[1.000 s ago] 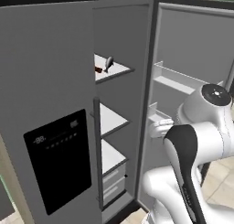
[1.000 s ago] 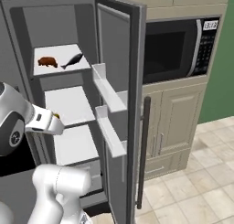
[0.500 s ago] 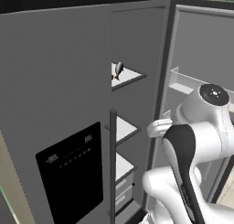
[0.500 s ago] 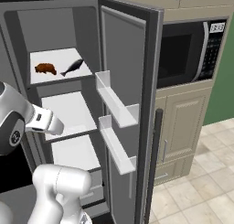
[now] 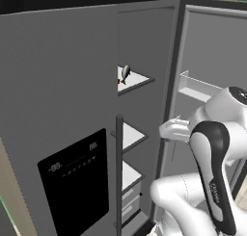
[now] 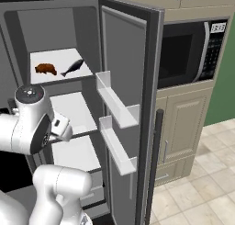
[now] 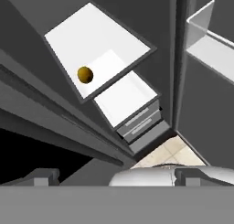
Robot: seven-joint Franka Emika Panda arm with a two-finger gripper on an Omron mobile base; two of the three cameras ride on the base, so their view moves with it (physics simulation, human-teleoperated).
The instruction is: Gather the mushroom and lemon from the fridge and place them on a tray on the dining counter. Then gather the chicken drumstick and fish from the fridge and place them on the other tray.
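The chicken drumstick (image 6: 45,69) and the dark fish (image 6: 72,68) lie side by side on the fridge's top shelf (image 6: 55,59). From the left, the fish (image 5: 124,72) peeks past the shut left door. A small round yellow-brown lemon (image 7: 85,74) sits on a white shelf (image 7: 105,40) lower down, in the hand view. The mushroom is out of view. My gripper (image 7: 116,176) is open and holds nothing. It hangs in front of the open compartment at middle-shelf height, apart from the lemon. My hand (image 6: 62,127) shows beside the shelves.
The fridge's right door (image 6: 131,81) stands open with two white bins (image 6: 120,110) facing me. The left door with its black dispenser (image 5: 75,177) is shut. Drawers (image 7: 141,122) sit at the fridge's bottom. A microwave (image 6: 186,49) and cabinets stand right of the fridge.
Both base views have shifted: the base has driven closer to the fridge, which now looks larger. The arm's upper joint has come further into view. The gripper stayed open.
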